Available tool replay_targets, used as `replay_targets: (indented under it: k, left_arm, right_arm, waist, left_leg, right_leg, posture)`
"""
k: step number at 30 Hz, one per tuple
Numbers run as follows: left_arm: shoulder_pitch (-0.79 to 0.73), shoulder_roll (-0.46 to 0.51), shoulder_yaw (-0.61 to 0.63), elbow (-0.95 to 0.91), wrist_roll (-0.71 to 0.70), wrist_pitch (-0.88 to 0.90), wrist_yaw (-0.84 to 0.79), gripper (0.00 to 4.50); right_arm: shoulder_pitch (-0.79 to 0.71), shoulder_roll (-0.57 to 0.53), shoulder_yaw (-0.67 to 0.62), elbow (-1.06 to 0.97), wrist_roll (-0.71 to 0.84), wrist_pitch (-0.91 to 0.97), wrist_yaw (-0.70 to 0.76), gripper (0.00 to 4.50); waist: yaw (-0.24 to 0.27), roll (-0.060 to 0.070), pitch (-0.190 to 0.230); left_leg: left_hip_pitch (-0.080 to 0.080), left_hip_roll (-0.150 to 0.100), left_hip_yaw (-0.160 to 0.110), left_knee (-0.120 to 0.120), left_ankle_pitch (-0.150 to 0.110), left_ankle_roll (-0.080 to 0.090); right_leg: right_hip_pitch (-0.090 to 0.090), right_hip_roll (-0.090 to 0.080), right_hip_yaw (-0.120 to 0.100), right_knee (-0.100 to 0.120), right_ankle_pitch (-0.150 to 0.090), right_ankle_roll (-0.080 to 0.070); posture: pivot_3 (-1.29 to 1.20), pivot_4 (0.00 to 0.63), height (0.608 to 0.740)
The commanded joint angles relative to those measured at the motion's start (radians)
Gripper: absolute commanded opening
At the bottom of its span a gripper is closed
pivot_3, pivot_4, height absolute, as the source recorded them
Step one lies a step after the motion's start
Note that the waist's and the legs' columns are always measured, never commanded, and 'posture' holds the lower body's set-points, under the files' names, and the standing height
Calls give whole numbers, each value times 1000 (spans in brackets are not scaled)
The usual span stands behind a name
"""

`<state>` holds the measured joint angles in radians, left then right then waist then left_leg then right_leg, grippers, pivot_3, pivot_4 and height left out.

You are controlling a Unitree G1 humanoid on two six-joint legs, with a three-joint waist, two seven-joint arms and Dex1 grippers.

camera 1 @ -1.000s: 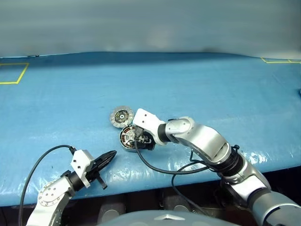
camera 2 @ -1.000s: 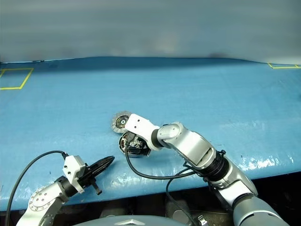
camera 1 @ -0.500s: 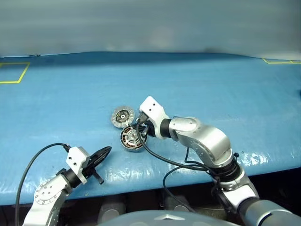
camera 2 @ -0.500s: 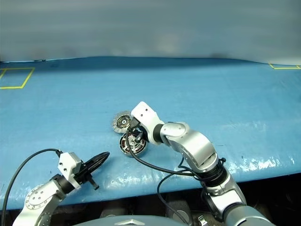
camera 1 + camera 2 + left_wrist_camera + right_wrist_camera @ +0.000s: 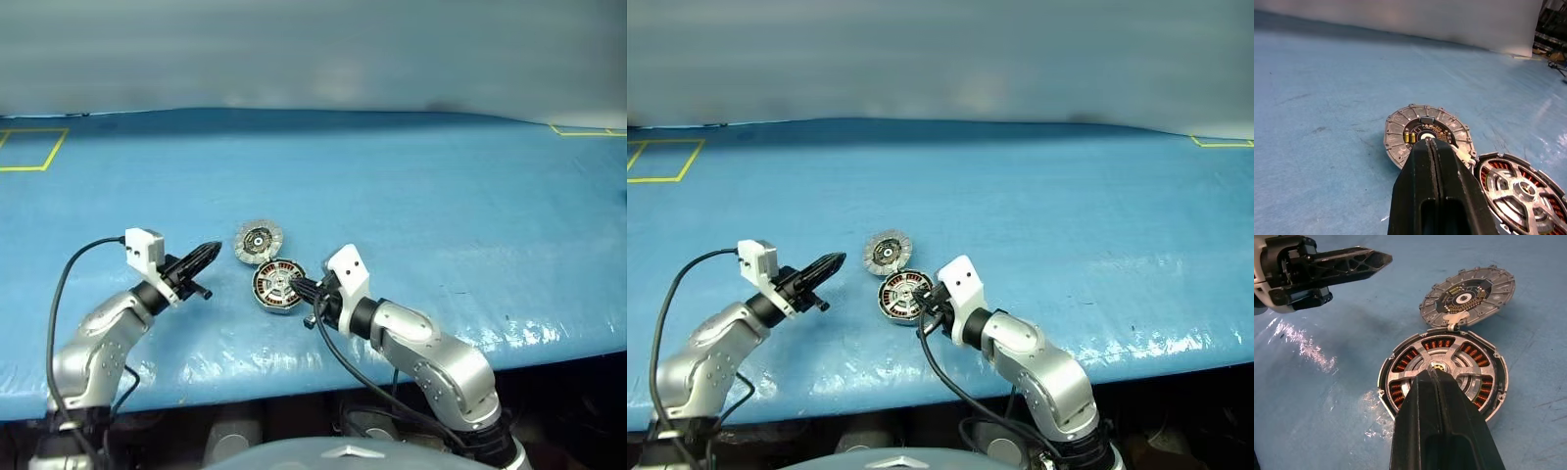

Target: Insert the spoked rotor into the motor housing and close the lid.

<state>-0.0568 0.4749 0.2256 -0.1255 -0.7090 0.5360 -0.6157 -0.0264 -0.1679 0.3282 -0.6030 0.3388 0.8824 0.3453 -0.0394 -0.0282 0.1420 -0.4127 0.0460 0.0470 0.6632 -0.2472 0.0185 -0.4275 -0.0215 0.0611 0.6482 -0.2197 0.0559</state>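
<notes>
A blue table (image 5: 441, 196) meets a pale wall. Near its middle, one housing (image 5: 278, 286) holds one rotor (image 5: 1444, 369); one lid (image 5: 259, 241) lies touching it, just beyond. Left gripper (image 5: 215, 251) and right gripper (image 5: 294, 285): both pressed together, empty.

Both arms reach inward, left gripper (image 5: 210, 254) and right gripper (image 5: 297, 286) fingers pressed together.
</notes>
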Motion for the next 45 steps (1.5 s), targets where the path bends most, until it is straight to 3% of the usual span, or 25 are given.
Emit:
replay_targets:
  k: [1,5,20,32,45]
  left_arm:
    - [-96,4,37,91,-39,63,1,0]
    - [-212,-4,36,239,-21,131,42,0]
    - [-422,-56,-35,571,149,110,36,0]
    - [-532,-79,-60,725,139,185,-229,0]
    - [-572,-94,-42,779,124,253,-399,0]
  right_arm:
    - [21,16,5,-45,18,-49,-6,10]
    - [49,20,18,-36,14,-85,-6,10]
    - [51,32,56,-39,19,-118,-7,10]
    - [51,25,65,-44,30,-108,-12,10]
    - [69,6,63,-69,33,-88,-48,10]
  waist:
    - [2,0,0]
    - [2,-1,-1]
    - [5,-2,-1]
    - [10,-2,-1]
    - [10,-2,-1]
  left_leg:
    - [0,0,0,0,0,0]
    - [-1,-1,0,0,0,0]
    - [-2,-1,0,0,0,0]
    - [-3,-2,0,0,0,0]
    - [-3,-2,-1,0,0,0]
  right_leg:
    - [0,0,0,0,0,0]
    - [0,0,0,0,0,0]
    - [0,1,0,-2,4,-2]
    - [0,1,-1,-2,5,-2]
    - [0,1,-1,-2,5,-1]
  posture:
    - [0,150,740]
    - [0,150,740]
    - [0,150,740]
    - [0,150,740]
    - [0,150,740]
